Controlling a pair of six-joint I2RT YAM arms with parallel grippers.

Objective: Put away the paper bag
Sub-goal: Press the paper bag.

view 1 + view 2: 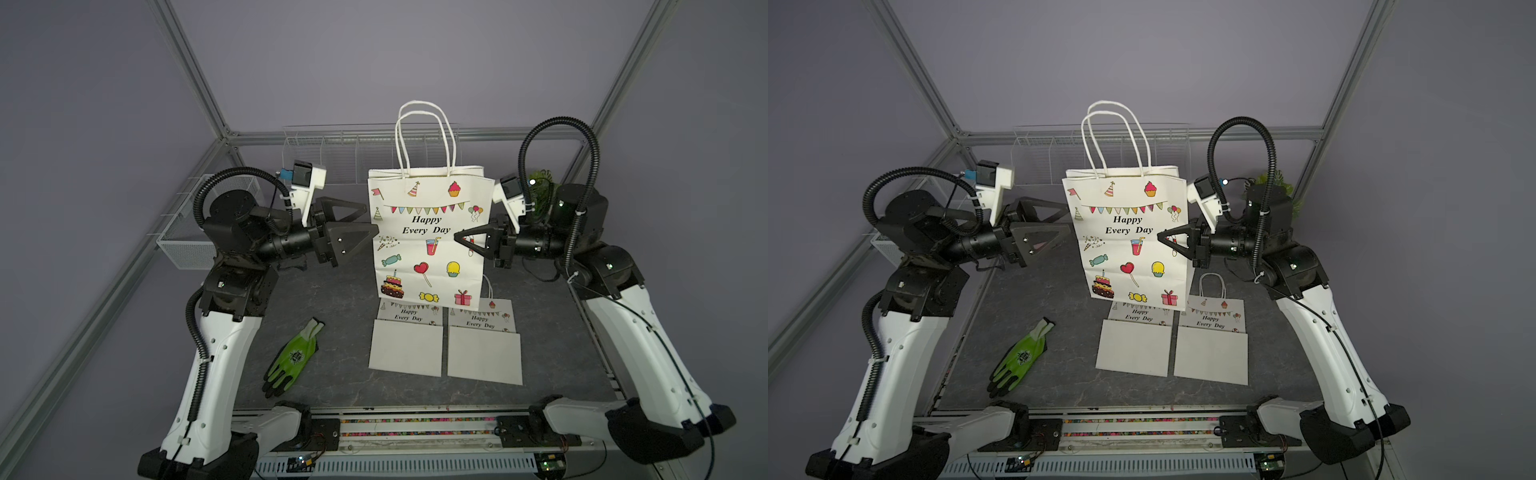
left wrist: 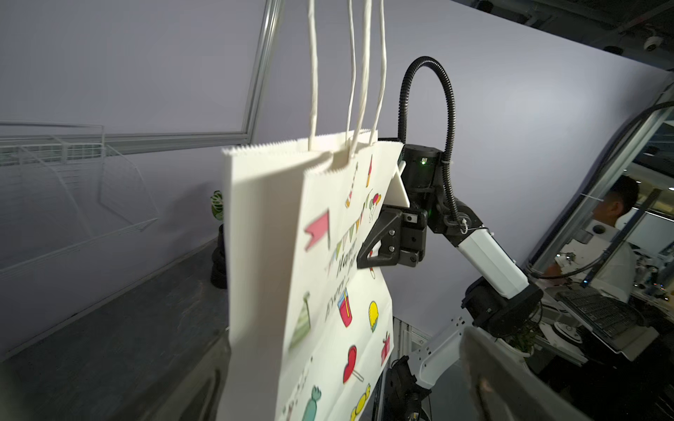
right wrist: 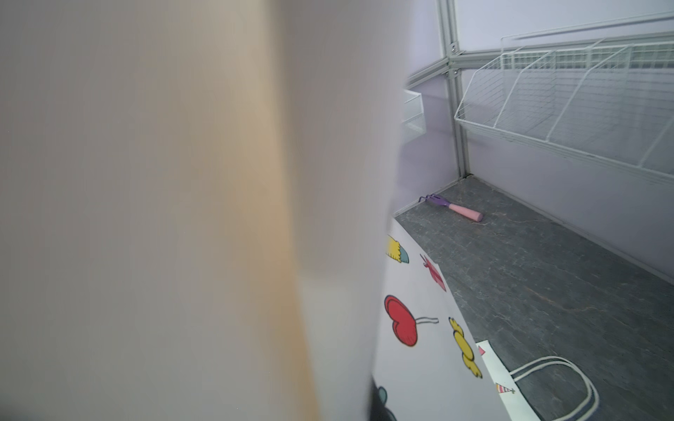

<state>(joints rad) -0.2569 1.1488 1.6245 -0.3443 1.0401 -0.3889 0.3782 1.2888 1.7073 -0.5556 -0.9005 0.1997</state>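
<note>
A white paper bag [image 1: 428,245] [image 1: 1129,245] printed "Happy Every Day" is held upright in the air above mid-table, its cord handles up. My right gripper [image 1: 458,238] [image 1: 1160,237] is shut on the bag's right edge, about halfway up; the left wrist view shows the right gripper [image 2: 361,260] pinching there. My left gripper [image 1: 371,217] [image 1: 1067,217] is open at the bag's left edge, one finger in front and one behind. In the left wrist view the bag [image 2: 277,255] sits between my blurred fingers [image 2: 492,382]. The bag [image 3: 419,291] fills about the left two thirds of the right wrist view.
Two folded flat bags [image 1: 405,347] [image 1: 484,351] lie in front of the held bag. A green glove [image 1: 293,357] lies front left. A white wire rack [image 1: 332,153] lines the back wall and a mesh basket [image 1: 195,232] hangs left. A pink-handled tool [image 3: 456,209] lies in the back corner.
</note>
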